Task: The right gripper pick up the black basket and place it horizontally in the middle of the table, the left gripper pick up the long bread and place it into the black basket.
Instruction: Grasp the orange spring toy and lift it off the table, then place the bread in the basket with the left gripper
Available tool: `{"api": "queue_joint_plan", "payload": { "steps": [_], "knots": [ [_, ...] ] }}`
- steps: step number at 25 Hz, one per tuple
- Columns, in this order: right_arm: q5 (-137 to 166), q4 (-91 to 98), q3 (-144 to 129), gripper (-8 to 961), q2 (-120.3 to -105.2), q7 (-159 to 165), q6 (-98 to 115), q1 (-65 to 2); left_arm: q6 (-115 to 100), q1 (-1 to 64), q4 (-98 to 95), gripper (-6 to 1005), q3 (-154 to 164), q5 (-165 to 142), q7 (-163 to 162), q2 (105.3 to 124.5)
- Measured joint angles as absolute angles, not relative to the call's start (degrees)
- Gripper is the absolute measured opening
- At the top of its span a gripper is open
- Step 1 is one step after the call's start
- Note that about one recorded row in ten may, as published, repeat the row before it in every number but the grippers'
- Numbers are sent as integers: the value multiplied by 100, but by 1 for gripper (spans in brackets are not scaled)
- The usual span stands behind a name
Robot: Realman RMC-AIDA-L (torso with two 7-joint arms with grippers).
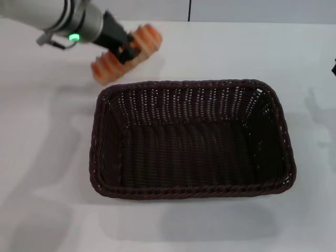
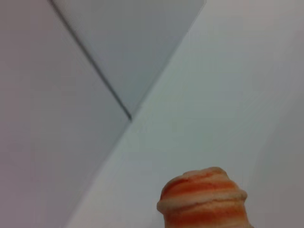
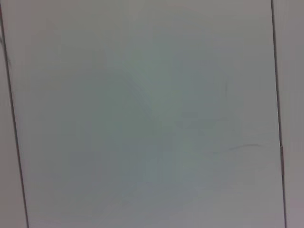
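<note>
The black basket (image 1: 191,139) lies lengthwise across the middle of the white table (image 1: 47,157), open side up and empty. My left gripper (image 1: 127,51), on the green-lit arm, is shut on the long bread (image 1: 113,62) and holds it tilted above the table, just beyond the basket's far left corner. One striped end of the bread shows in the left wrist view (image 2: 204,199). My right gripper is out of view; only a dark sliver shows at the head view's right edge (image 1: 334,67).
The table's far edge meets a pale wall with a dark seam (image 1: 189,10). The right wrist view shows only a pale panelled surface (image 3: 142,114).
</note>
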State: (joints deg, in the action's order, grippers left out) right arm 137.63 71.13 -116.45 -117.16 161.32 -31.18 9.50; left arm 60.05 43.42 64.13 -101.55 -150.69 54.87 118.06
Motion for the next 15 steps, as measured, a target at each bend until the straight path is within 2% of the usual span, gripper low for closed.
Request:
{"api": "queue_joint_plan", "payload": {
  "steps": [3,4,15],
  "knots": [
    [13763,7146,-11665,839,-11711,16131,-3119,950,6106,4318,6597,303,-10209,-15010,5568,11805],
    [13763,7160,-11669,839,-11710,16130,-3120,950,6499,4284,7273,299,-10381,-14879,5772,11803],
    [13763,7222,-11654,840,-11707,16127,-3121,972,8427,4070,9342,221,-10428,-13941,5838,11826]
  ]
}}
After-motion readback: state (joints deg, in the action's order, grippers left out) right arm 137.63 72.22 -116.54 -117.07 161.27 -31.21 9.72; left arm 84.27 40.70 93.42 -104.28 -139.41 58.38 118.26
